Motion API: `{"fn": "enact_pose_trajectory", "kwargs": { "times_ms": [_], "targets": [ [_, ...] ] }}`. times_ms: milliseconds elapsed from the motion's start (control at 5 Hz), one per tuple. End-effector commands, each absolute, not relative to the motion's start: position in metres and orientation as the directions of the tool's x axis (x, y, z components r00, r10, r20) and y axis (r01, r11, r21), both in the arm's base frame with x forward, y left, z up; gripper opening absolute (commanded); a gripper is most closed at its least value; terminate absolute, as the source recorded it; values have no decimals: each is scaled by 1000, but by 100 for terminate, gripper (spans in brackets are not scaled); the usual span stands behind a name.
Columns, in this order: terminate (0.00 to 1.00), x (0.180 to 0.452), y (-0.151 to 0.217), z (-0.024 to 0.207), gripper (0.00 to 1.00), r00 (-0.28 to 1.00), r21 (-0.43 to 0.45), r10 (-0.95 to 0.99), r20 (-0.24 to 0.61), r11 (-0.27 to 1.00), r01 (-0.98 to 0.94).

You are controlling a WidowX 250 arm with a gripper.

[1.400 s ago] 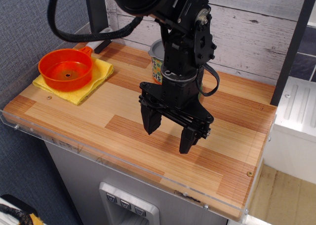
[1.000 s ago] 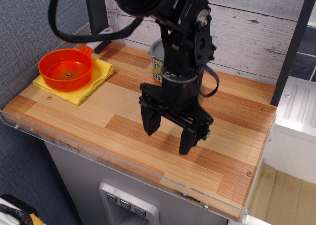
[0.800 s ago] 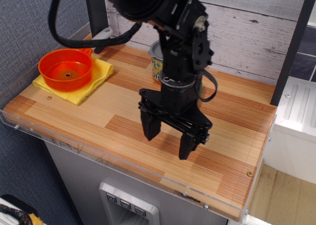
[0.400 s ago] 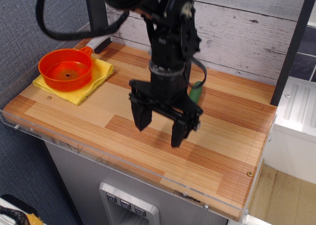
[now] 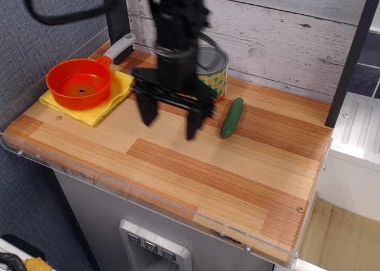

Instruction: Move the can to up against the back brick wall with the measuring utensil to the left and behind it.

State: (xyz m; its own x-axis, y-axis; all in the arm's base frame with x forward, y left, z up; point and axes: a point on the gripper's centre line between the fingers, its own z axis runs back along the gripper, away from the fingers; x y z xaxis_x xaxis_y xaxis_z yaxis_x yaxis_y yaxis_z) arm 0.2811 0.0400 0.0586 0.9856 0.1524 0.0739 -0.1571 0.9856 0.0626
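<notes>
The can (image 5: 214, 70), silver-lidded with green, orange and teal dots on yellow, stands against the whitewashed plank back wall (image 5: 285, 33). The orange measuring cup (image 5: 79, 82) with its white-grey handle sits on a yellow cloth (image 5: 104, 101) at the left of the table. My black gripper (image 5: 170, 119) hangs open and empty above the table, in front of and left of the can, motion-blurred. Its arm hides the can's left side.
A green cucumber (image 5: 231, 117) lies on the wood table (image 5: 237, 170) right of the gripper, in front of the can. A blue-grey textured wall (image 5: 41, 27) bounds the left. A dark post (image 5: 116, 15) stands at the back left corner.
The open gripper has swung left and back across the table, away from the front centre. The can and the cucumber, earlier hidden behind the arm, now show.
</notes>
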Motion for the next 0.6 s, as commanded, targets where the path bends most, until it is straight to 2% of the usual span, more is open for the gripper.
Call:
{"fn": "enact_pose_trajectory", "kwargs": {
  "times_ms": [0,200,400],
  "targets": [
    [0,309,75,95,100,796,-6,571,202,813,-582],
    [0,322,76,99,100,754,-45,623,208,776,-629],
    [0,340,56,98,100,697,-58,699,161,712,-700]
  ]
}}
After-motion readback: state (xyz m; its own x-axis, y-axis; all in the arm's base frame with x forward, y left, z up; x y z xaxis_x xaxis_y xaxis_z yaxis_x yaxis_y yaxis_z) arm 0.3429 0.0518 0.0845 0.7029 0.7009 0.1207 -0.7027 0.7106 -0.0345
